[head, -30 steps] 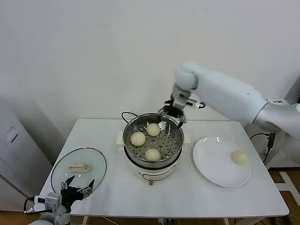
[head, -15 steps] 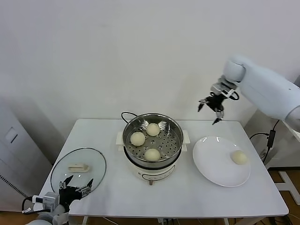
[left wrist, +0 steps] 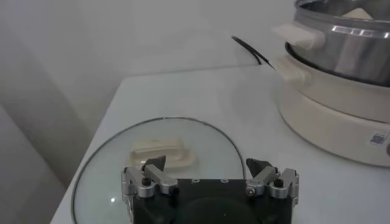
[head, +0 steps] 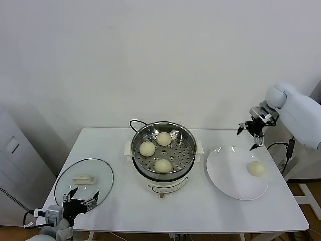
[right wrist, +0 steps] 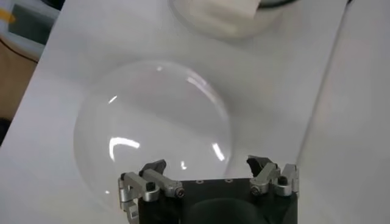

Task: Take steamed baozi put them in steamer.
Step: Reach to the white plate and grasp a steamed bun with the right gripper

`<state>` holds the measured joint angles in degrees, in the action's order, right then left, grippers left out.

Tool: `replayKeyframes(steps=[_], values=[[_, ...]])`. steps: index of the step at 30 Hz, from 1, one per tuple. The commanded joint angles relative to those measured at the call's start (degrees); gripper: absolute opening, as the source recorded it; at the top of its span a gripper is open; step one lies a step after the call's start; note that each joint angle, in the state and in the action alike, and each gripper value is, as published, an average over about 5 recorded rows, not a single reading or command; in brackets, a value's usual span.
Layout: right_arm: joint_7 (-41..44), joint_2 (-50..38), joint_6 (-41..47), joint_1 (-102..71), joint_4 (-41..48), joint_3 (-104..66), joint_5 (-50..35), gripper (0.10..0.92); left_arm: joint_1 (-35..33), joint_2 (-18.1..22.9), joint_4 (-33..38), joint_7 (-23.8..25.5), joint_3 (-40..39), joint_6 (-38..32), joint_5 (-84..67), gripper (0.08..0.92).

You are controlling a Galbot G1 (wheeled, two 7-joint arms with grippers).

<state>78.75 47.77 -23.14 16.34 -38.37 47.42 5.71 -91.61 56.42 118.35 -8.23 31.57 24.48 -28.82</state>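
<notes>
A white rectangular table carries everything. At its middle, toward the rear edge, sits the round stainless-steel perforated steamer on its white cooker base — three pale cream round baozi lie inside. Near the right edge, a flat white round plate holds the fourth baozi. A round glass lid with cream handle lies by the front-left corner. The right gripper hangs above the plate's far side — jaws spread, empty. The left gripper waits at the front-left corner, also spread wide.
</notes>
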Motion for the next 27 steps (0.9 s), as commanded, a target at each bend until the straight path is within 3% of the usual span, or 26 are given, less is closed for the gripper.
replayKeyframes(steps=[1,27], values=[[-2.0,-1.3,-1.2,-9.1,3.8,-9.9,10.0,0.823,0.0,0.0,-0.1,0.0,0.0,0.0,-0.1,0.823],[-8.5,1.7,-1.3,-17.0,8.9,-20.8,22.8,0.823,-0.1,0.1,-0.3,0.0,-0.1,0.0,-0.2,0.823]])
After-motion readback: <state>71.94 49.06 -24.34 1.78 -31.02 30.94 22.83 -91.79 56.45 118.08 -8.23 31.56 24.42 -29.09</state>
